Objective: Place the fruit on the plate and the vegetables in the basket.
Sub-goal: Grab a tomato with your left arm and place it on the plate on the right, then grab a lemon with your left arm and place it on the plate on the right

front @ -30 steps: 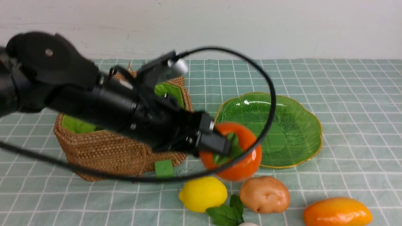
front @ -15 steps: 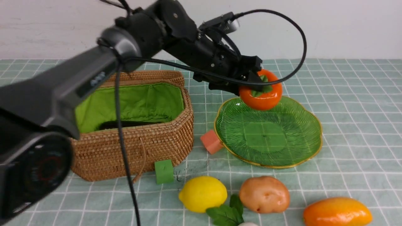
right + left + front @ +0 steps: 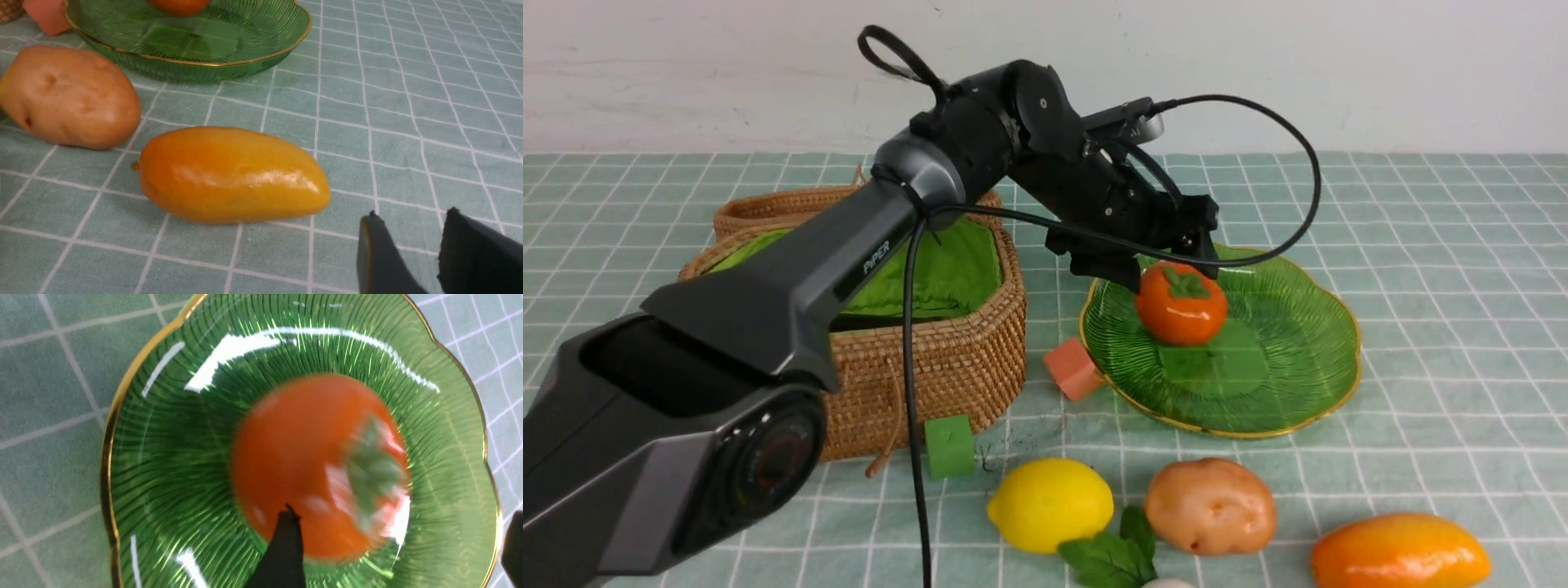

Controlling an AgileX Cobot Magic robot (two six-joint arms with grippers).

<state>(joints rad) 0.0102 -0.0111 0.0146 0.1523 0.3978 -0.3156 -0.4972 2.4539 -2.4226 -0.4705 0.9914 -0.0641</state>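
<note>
Left gripper (image 3: 1164, 263) spread wide over the persimmon (image 3: 1180, 306); right gripper (image 3: 410, 215) empty near the mango (image 3: 233, 175).
The left gripper's fingers stand far apart and hold nothing. The persimmon sits just under them on the plate (image 3: 1307, 343), leaf cap up. The open basket (image 3: 947, 367) stands to this gripper's left, and the lemon (image 3: 1049, 502) lies on the cloth well back toward the robot. The right gripper's fingers are parted by a narrow gap with nothing between them. The mango lies just ahead of them, the potato (image 3: 69, 96) beside it and the plate farther ahead.
</note>
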